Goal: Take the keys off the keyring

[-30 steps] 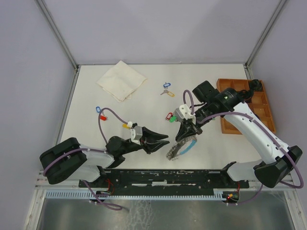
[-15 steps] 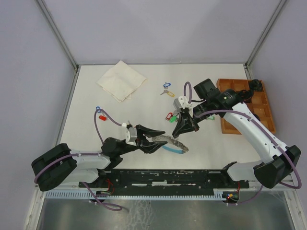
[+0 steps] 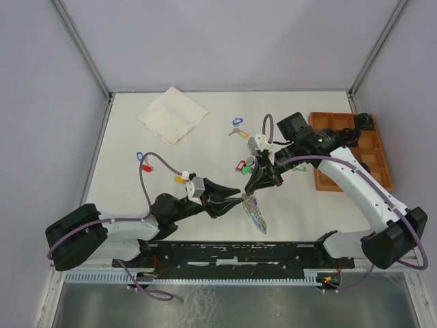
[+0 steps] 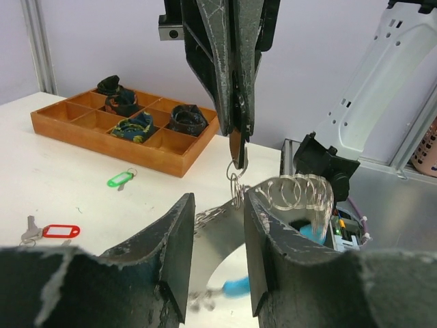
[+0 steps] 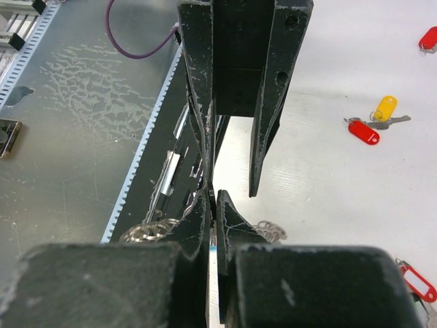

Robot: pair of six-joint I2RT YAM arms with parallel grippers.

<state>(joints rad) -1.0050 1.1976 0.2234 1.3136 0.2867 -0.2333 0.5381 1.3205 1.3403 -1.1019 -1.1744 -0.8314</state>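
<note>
The keyring (image 3: 255,212), a silvery chain loop with a light-blue band, hangs low between my two grippers near the table's front edge. My right gripper (image 3: 252,190) points down and is shut on a small key (image 4: 237,152). That key's split ring links to the chain (image 4: 208,219). In the right wrist view its jaws (image 5: 213,198) are pressed together on a thin piece. My left gripper (image 3: 237,199) reaches in from the left with a narrow gap between its jaws (image 4: 218,198). Part of the chain hangs beyond its right finger (image 4: 300,195). The blue band (image 4: 235,287) shows below, blurred.
A wooden tray (image 3: 321,179) with small items stands at the right. A folded cloth (image 3: 173,115) lies at the back left. Loose tagged keys lie about: blue (image 3: 237,121), red and green (image 3: 241,167), red and blue (image 3: 143,158), yellow and red (image 3: 180,180).
My left gripper has barely moved at the keyring. My right gripper has shifted slightly. The keyring has swung from lying sideways to hanging below the two grippers.
</note>
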